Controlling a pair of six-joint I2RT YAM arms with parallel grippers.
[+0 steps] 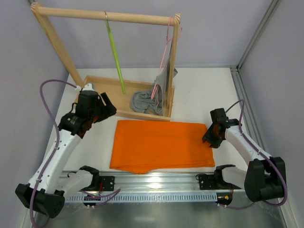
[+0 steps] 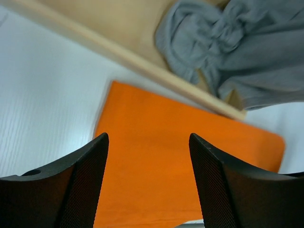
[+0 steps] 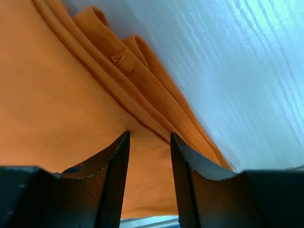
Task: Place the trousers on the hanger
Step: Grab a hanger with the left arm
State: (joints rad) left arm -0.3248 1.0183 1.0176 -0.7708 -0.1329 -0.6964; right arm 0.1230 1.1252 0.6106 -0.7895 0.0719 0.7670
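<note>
The trousers (image 1: 161, 145) lie by the table's (image 1: 209, 90) front edge. The left gripper's (image 2: 148, 137) jaws are wide apart. The right gripper's (image 3: 149, 134) jaws are a little apart at the trousers' right edge.

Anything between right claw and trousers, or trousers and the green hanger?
Right claw: nothing, it sits at the right edge of the trousers. Toward the hanger, the wooden rack's low front rail lies between; the grey garment is off to its right.

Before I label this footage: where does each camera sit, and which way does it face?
Top external: above, behind the arms, facing down on trousers and rack; both arms show.
Left wrist: left arm, facing trousers and grey garment; left gripper shows.
Right wrist: right arm, close over trousers' folded edge; right gripper shows.
All share the trousers.
</note>
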